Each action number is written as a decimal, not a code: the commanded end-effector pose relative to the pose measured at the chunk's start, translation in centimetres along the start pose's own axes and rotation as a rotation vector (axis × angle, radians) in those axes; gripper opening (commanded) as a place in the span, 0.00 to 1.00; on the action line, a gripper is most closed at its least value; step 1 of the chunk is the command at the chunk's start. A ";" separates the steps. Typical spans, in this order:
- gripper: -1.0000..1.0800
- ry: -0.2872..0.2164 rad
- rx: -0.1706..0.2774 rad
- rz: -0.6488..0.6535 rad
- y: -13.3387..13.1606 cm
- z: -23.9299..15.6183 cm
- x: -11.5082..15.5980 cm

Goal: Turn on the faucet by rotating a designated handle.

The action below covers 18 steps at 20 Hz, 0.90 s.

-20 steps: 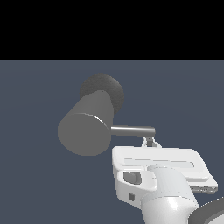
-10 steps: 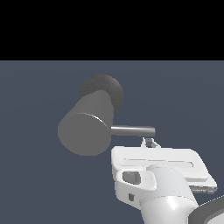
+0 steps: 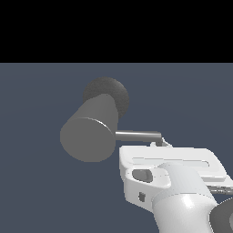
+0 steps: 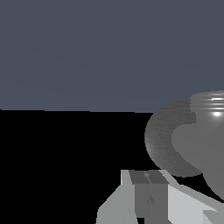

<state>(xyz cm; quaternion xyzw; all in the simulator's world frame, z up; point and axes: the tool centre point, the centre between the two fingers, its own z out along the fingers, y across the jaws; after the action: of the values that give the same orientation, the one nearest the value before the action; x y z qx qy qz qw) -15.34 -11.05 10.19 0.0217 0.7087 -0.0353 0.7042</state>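
The faucet (image 3: 86,136) is a thick matte grey cylinder with a flat round end face, lying over a darker round base (image 3: 111,91). The handle (image 3: 139,135) is a thin shiny rod sticking out of the cylinder toward the exterior view's right. My white gripper (image 3: 160,142) sits just below the rod's outer end, its tips at or touching the rod. The fingers (image 4: 141,192) show pressed together in the wrist view, holding nothing. The wrist view also shows the faucet (image 4: 203,148), its base (image 4: 164,140) and a shiny band that may be the handle (image 4: 214,103).
A flat dark blue-grey floor (image 3: 41,191) lies under everything. My white hand and wrist (image 3: 177,191) fill the exterior view's lower right. Nothing else shows.
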 end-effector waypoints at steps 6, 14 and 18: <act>0.00 -0.009 -0.013 0.019 0.9 -0.3 -3.1; 0.00 0.021 0.012 0.010 -0.3 -0.1 -2.8; 0.00 0.016 0.007 0.013 0.3 -0.2 -4.3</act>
<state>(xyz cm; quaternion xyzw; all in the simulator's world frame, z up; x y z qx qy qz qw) -15.59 -12.42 12.24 0.0349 0.7255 -0.0451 0.6859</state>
